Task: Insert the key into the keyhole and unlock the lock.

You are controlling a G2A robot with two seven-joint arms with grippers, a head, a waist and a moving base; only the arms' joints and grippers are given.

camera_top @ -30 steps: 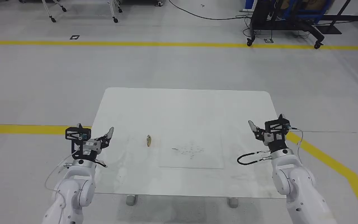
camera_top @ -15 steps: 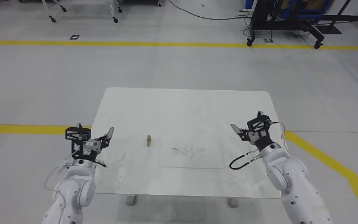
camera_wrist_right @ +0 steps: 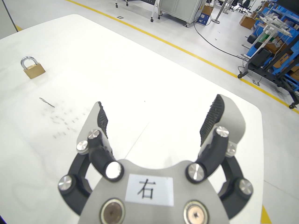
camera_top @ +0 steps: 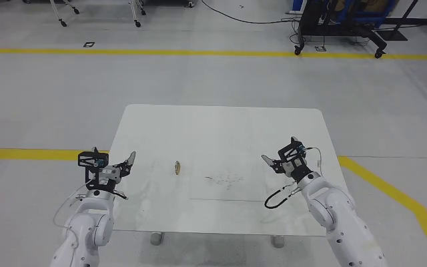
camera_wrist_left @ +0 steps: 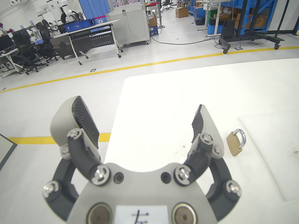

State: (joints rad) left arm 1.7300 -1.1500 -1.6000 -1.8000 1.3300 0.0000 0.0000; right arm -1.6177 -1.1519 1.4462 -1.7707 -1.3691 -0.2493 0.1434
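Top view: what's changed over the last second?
The right gripper moved inward over the table toward the key, open and empty. The left gripper stayed at the table's left edge, open. The padlock and the key did not move.

We list one white table (camera_top: 220, 127) with rounded corners. On it:
- a brass padlock (camera_top: 177, 167) with a silver shackle, left of centre
- a thin pale rectangular sheet (camera_top: 257, 192) near the front edge
- a slim silver key (camera_wrist_right: 46, 102) beside grey scuff marks (camera_top: 227, 180) on that sheet
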